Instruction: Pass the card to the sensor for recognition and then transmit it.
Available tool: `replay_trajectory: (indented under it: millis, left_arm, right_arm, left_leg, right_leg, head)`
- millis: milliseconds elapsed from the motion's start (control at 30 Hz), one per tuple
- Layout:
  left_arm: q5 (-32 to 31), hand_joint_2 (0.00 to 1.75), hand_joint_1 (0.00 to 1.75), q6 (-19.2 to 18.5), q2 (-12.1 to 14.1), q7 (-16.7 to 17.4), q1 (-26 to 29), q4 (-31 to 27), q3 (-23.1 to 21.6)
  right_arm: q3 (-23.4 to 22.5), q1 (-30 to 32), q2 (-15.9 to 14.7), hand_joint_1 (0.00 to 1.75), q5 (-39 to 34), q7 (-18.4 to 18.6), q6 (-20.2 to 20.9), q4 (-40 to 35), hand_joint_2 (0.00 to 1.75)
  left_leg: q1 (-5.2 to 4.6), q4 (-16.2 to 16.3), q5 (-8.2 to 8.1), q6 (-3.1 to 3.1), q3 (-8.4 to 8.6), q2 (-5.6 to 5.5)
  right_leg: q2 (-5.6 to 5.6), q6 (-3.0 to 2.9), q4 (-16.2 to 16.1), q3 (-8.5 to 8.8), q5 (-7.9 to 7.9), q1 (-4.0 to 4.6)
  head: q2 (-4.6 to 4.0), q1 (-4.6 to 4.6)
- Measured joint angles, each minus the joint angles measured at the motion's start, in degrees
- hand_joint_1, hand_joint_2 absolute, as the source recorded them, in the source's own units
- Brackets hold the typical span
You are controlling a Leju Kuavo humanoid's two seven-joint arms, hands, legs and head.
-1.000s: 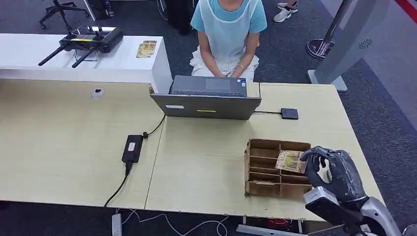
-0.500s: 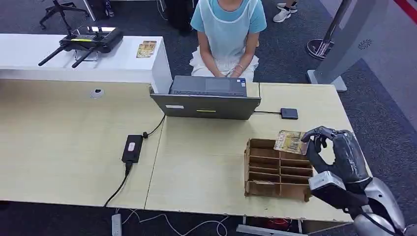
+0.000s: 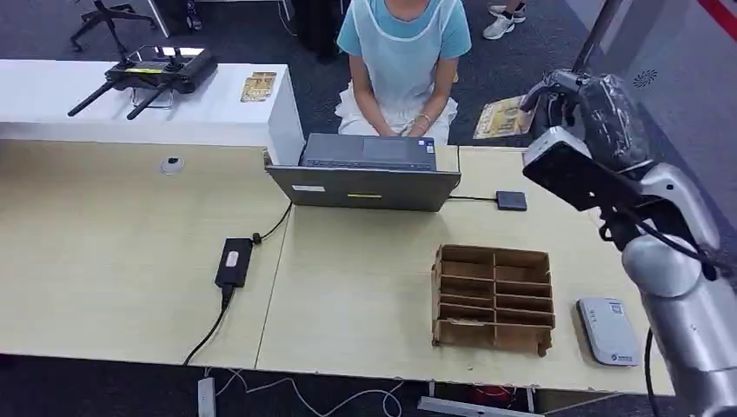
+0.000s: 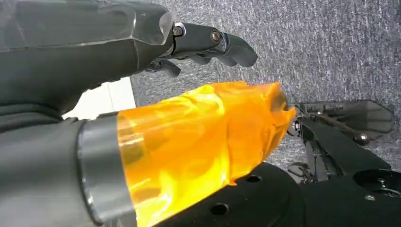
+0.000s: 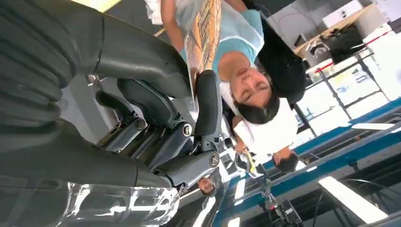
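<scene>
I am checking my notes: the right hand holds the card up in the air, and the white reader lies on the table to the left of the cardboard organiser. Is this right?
Not quite. The right hand does hold the card up in the air, but the white reader lies on the table to the right of the cardboard organiser, not the left. The head view shows this.

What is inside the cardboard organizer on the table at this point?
The organizer shows rows of open slots with nothing standing up in them. Slot floors near the front wall are hidden by the dividers. The card is up in the right hand, above the table's far edge.
</scene>
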Motion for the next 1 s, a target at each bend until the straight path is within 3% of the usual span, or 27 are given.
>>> replay_trajectory:
  millis: [133,300,500,1000]
  left_arm:
    - [-0.83,0.0,0.0,-0.07,0.04,0.48,-0.11,0.0,0.0]
    - [-2.79,0.0,0.0,-0.2,0.31,1.11,-0.57,-0.02,0.0]
    - [-4.61,0.0,0.0,-0.28,0.48,1.81,-0.73,-0.09,0.0]
    - [-5.51,0.0,0.0,-0.52,0.83,3.8,-1.32,-0.55,0.0]
  right_arm:
    - [2.91,-6.54,1.64,1.75,0.9,3.35,0.59,4.68,1.75]
    - [8.23,-18.35,4.76,1.75,7.45,11.38,2.14,15.74,1.75]
    - [12.79,-27.35,8.92,1.75,11.46,15.63,2.91,29.16,1.75]
    - [15.21,-35.37,15.52,1.75,15.5,22.34,4.26,58.55,1.75]
  left_leg:
    - [0.0,0.0,0.01,-0.01,-0.04,-0.03]
    - [0.01,0.0,0.05,-0.05,-0.03,-0.05]
    - [0.01,0.01,0.08,-0.06,-0.02,-0.07]
    - [0.0,0.03,0.08,-0.06,-0.02,-0.09]
  right_leg:
    - [-0.02,0.0,0.01,-0.01,0.0,0.0]
    - [-0.04,0.0,0.02,-0.02,0.0,0.01]
    - [-0.03,0.01,0.03,-0.03,0.02,0.0]
    - [-0.04,0.03,0.01,-0.02,0.03,0.0]
  head:
    - [0.0,-0.02]
    - [0.0,-0.02]
    - [-0.02,0.0]
    - [-0.02,0.0]
